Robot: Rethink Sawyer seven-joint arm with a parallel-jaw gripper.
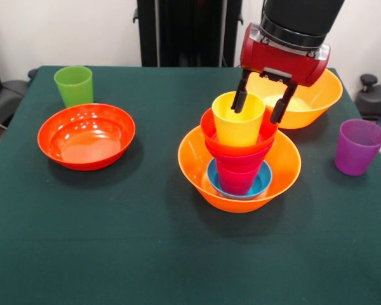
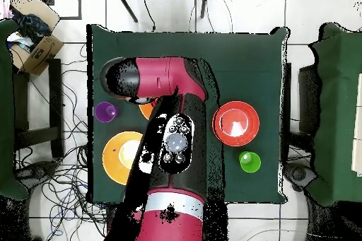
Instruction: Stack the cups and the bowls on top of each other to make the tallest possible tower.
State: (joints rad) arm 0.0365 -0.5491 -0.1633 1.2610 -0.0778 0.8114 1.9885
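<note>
The tower stands in a large orange bowl (image 1: 197, 166) right of the table's middle. Inside it sit a small blue bowl (image 1: 261, 183), magenta and crimson-pink pieces (image 1: 236, 175), and a small red-orange bowl (image 1: 211, 141). A yellow cup (image 1: 236, 127) sits upright on top. My gripper (image 1: 257, 114) is open at the cup's rim. One finger (image 1: 239, 98) reaches into the cup and the other (image 1: 280, 105) hangs outside its right side. In the overhead view my arm (image 2: 173, 146) hides the tower and gripper.
A green cup (image 1: 73, 86) (image 2: 249, 161) stands at the far left. A wide shallow red-orange bowl (image 1: 86, 135) (image 2: 236, 123) sits in front of it. A second large orange bowl (image 1: 314, 101) (image 2: 121, 157) sits behind the tower. A purple cup (image 1: 359, 146) (image 2: 106, 112) stands at the right.
</note>
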